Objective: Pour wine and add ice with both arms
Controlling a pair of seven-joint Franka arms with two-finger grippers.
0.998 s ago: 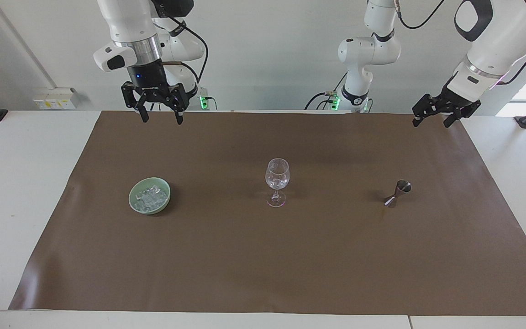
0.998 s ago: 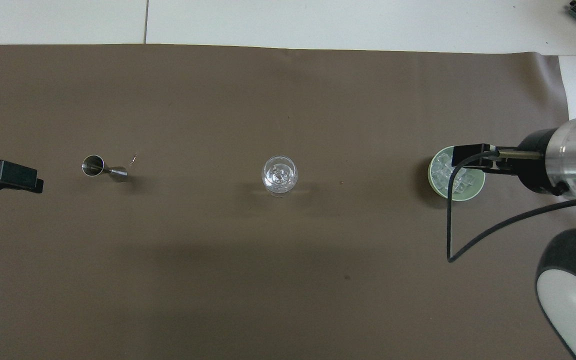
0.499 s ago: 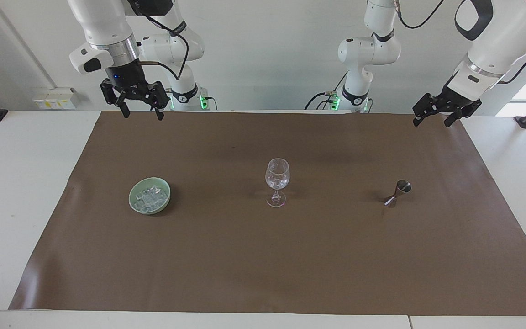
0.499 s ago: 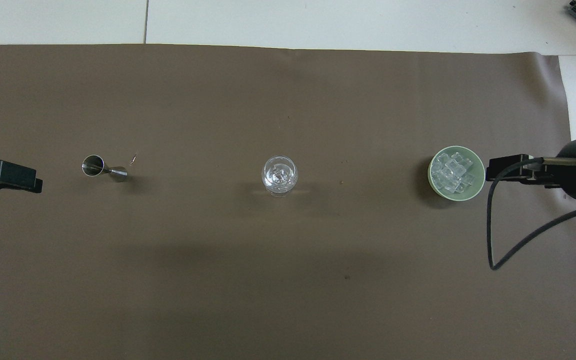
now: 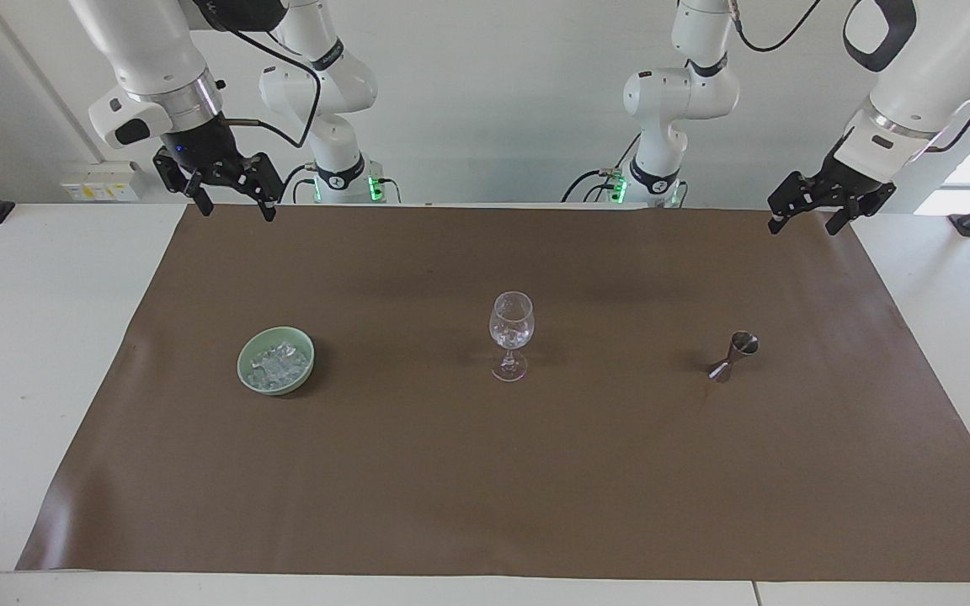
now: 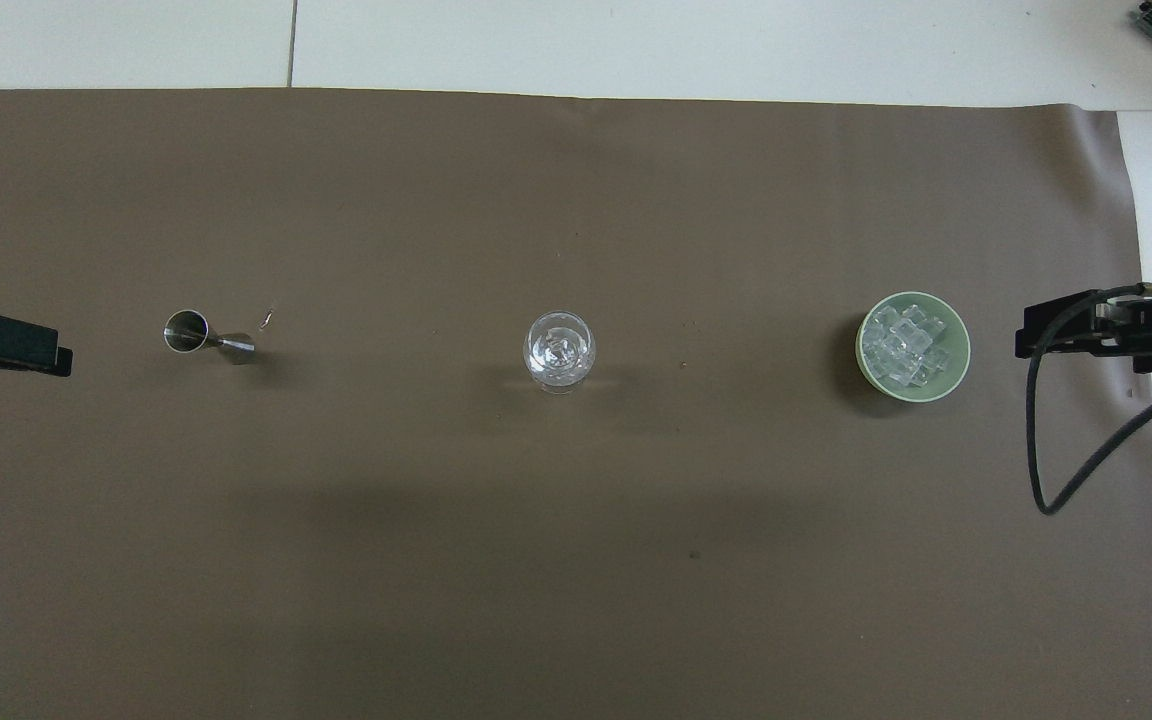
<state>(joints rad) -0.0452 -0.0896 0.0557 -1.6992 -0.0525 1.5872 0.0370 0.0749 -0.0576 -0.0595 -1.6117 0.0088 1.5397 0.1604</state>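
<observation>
The right gripper (image 5: 228,195) has swung away from above the bowl (image 5: 276,360) toward the bench's back corner at the right arm's end, and it now hangs over the mat's edge with jaws spread and empty. The left gripper (image 5: 815,210) has barely shifted; it waits over the opposite back corner, jaws also spread, holding nothing. With both arms pulling clear and cubes showing inside the glass (image 5: 511,334), the work looks finished or nearly so.

Left to right in the facing view: the bowl is a pale green, smooth, round dish holding the ice (image 5: 279,364), a small heap of clear, irregular, glassy cubes. At mid-bench stands the glass, clear and stemmed, upright on a round foot. Toward the left arm's end sits the jigger (image 5: 733,356), a polished metal double cone, standing upright. All three rest in a row on a matte brown mat (image 5: 485,488) with faint creases, well apart from each other.
</observation>
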